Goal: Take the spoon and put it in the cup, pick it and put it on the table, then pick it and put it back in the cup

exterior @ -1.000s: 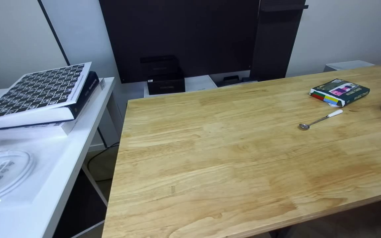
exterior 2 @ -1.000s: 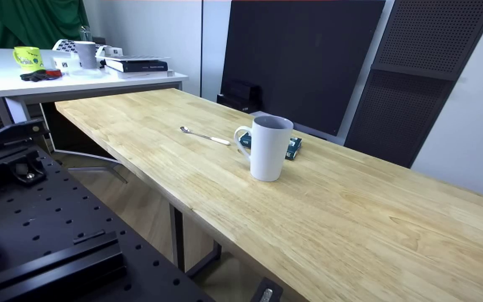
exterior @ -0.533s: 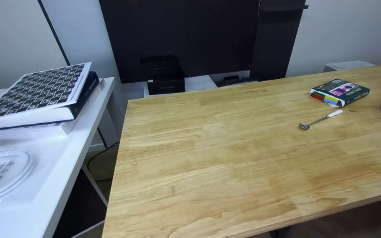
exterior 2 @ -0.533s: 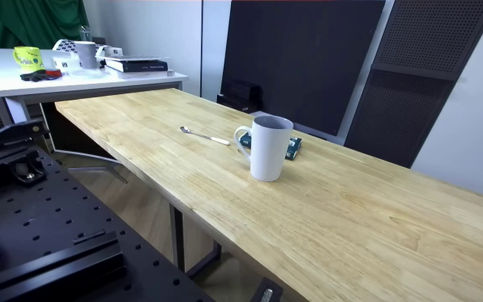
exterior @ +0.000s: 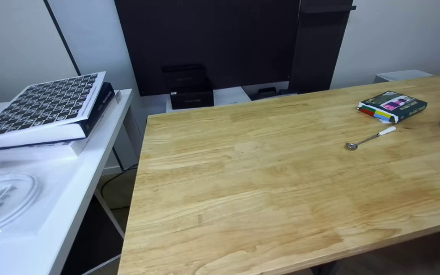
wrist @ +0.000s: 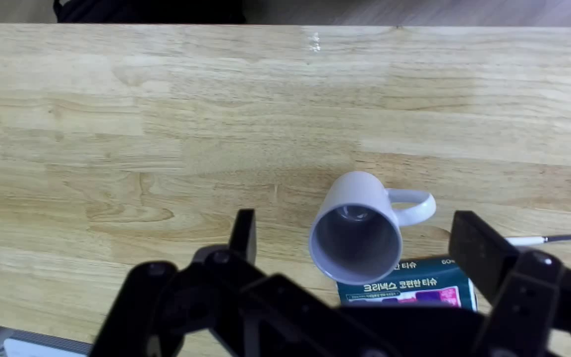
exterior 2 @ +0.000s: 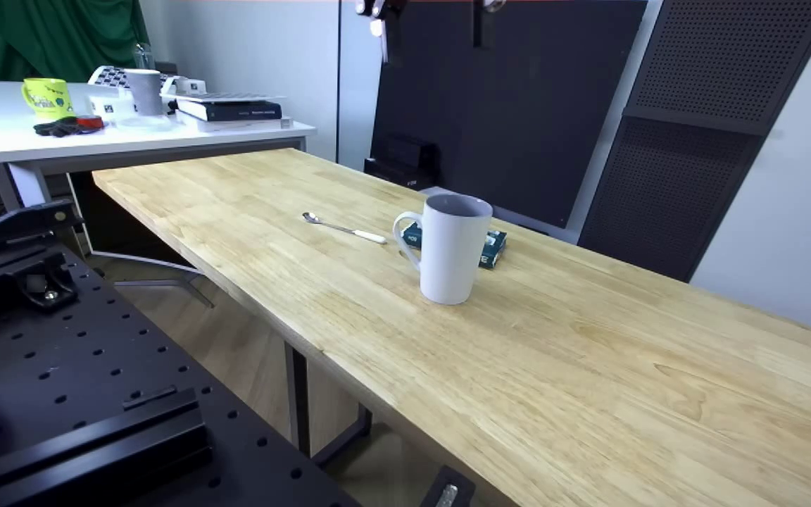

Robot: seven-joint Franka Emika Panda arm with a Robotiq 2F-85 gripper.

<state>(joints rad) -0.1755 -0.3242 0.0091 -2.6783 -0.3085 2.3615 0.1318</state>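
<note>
Slim silvery white-handled metal spoon (exterior 2: 349, 230): lies on the light-brown wooden tabletop (exterior 2: 588, 366), near the upright white cylindrical mug (exterior 2: 453, 246) | black gripper (exterior 2: 434, 44): newly in at the top of an exterior view, jaws spread, holding nothing | we judge a spoon pick begins.

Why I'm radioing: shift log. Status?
Black two-finger gripper open, empty. Slim white-handled silvery metal spoon lying on light-brown wooden table. Flat dark-green printed box near spoon; might crowd grasp.
</note>
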